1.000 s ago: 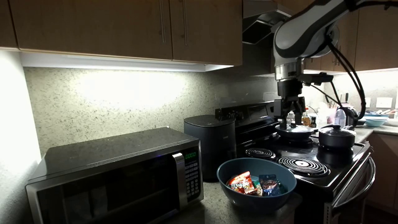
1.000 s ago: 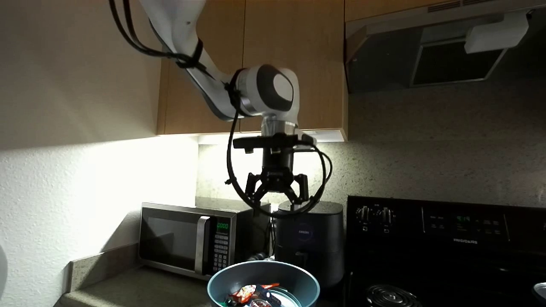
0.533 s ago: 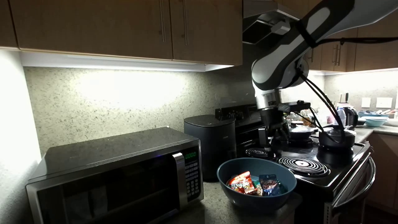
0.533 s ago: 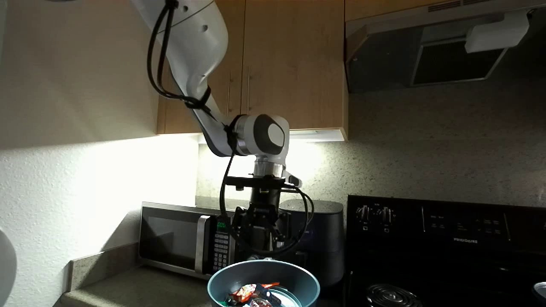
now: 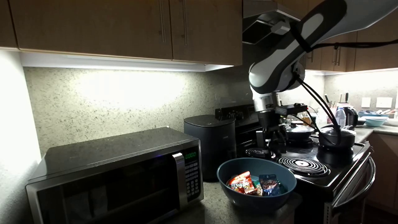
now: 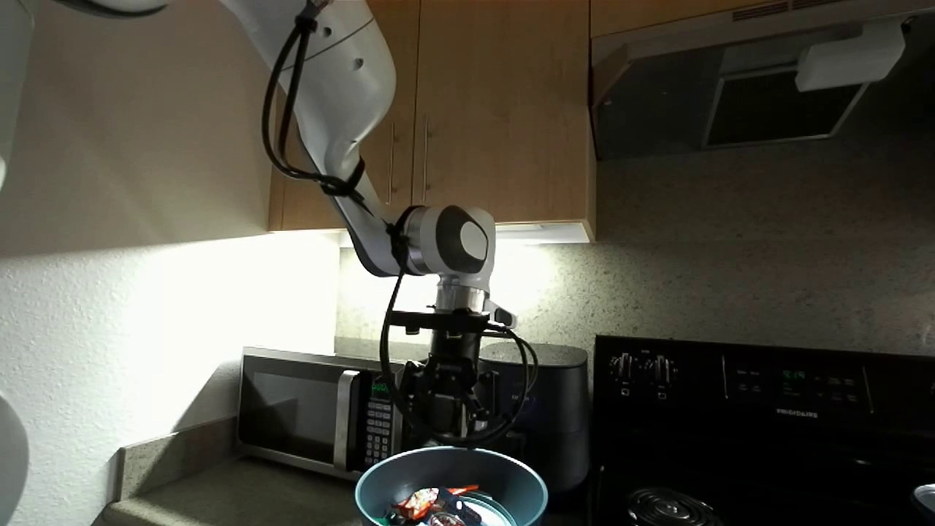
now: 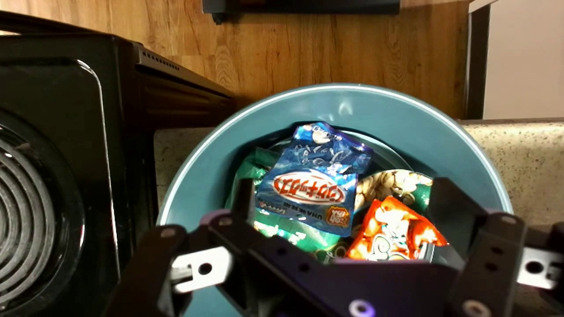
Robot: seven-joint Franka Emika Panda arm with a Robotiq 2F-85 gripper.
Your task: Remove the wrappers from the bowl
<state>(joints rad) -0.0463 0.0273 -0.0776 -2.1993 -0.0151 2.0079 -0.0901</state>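
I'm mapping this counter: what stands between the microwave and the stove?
In an exterior view, the black air fryer stands between the microwave and the stove. The blue bowl, wrappers inside, sits on the counter in front of the air fryer.

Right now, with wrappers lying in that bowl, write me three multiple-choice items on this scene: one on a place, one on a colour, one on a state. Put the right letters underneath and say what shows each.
1. In the wrist view, where does the burner coil lie relative to the bowl?
A) to its right
B) to its left
C) inside it

2. What colour is the wrapper with the white oval label?
A) yellow
B) pink
C) blue

3. How do the fingers stand?
A) spread apart
B) pressed together
C) out of the wrist view

1: B, since the coil shows at the picture's left edge and the bowl nearer the middle.
2: C, since its foil is blue around the label.
3: A, since a wide gap parts them.
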